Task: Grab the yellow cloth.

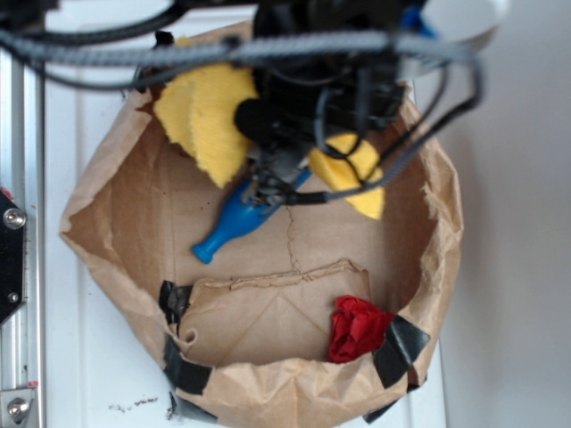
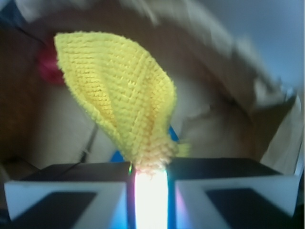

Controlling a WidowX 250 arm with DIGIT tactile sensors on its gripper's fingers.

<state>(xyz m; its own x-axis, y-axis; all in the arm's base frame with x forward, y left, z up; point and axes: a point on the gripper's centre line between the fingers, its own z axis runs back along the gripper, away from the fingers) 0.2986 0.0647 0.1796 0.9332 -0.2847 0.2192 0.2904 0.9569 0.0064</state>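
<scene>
Wrist: hand pinches yellow cloth above bag.

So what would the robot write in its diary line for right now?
gripper: shut on yellow cloth | cloth: hanging from jaws | bag: blue bottle, red wad inside

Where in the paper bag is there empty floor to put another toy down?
Free: the brown floor on the left, between the bag wall and the blue bottle; also the flap between the black tape and the red wad. Crowded: the top, where the pincer holds the yellow cloth.
</scene>
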